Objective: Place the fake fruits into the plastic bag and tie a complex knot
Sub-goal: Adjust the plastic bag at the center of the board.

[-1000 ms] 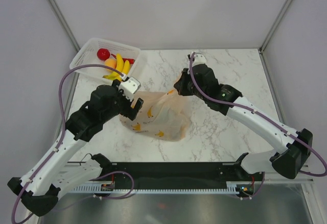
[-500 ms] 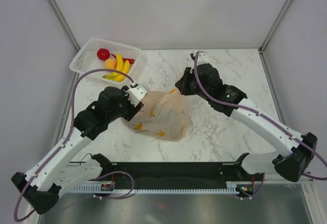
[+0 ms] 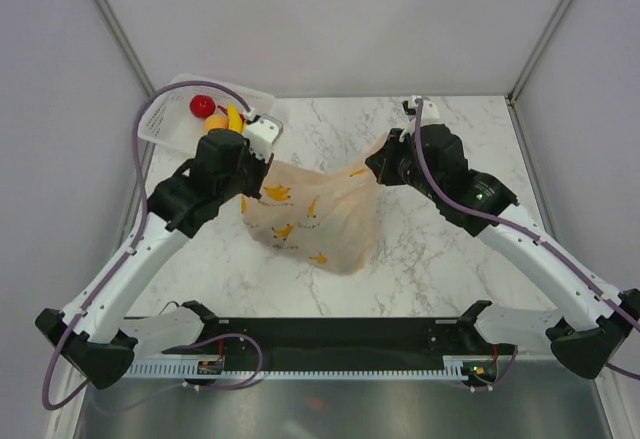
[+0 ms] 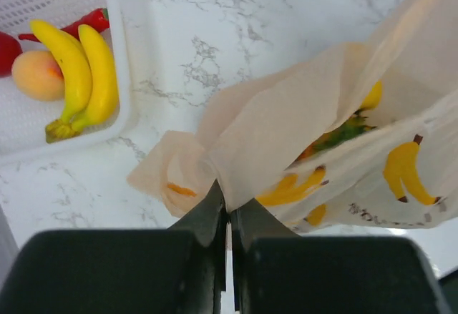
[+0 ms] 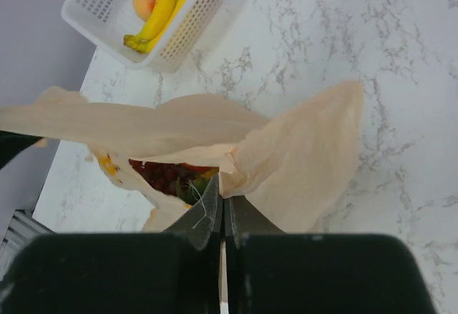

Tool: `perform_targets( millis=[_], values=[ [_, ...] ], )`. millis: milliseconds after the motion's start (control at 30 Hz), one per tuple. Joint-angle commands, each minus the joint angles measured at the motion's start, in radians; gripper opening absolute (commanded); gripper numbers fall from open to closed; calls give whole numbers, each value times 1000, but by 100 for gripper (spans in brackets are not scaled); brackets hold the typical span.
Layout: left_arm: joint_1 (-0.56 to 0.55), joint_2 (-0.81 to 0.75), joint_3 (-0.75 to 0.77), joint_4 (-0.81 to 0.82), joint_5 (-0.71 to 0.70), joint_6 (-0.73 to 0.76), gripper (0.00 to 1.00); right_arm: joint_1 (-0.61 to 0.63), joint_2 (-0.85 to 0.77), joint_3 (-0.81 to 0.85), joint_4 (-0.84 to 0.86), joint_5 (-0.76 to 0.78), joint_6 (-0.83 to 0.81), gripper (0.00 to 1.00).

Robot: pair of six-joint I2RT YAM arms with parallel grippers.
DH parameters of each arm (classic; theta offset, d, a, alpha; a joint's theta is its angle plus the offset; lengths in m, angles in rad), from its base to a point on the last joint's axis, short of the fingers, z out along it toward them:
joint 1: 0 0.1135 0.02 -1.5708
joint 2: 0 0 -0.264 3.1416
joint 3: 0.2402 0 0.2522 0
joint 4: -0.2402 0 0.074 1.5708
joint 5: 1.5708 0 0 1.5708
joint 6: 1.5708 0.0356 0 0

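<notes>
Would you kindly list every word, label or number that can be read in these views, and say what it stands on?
Dark print on the bag, under a banana picture: too small and blurred to read.
No other words, numbers or signs show in any view.

Bag [image 3: 312,221] mouth open (basket [image 5: 187,24] blocks far-left corner)
</notes>
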Motion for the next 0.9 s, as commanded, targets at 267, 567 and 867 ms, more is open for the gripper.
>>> perform_targets(
  millis=[267, 567, 867],
  values=[
    [4, -69, 421, -145, 233, -508, 2, -140, 26, 443, -222, -138, -141, 0],
    [4, -162, 253, -27, 213, -615, 2, -246, 52, 390, -238, -250, -158, 0],
    [4, -187, 81, 52, 147, -647, 5, -255, 41, 489, -204, -420, -181, 0]
  ],
)
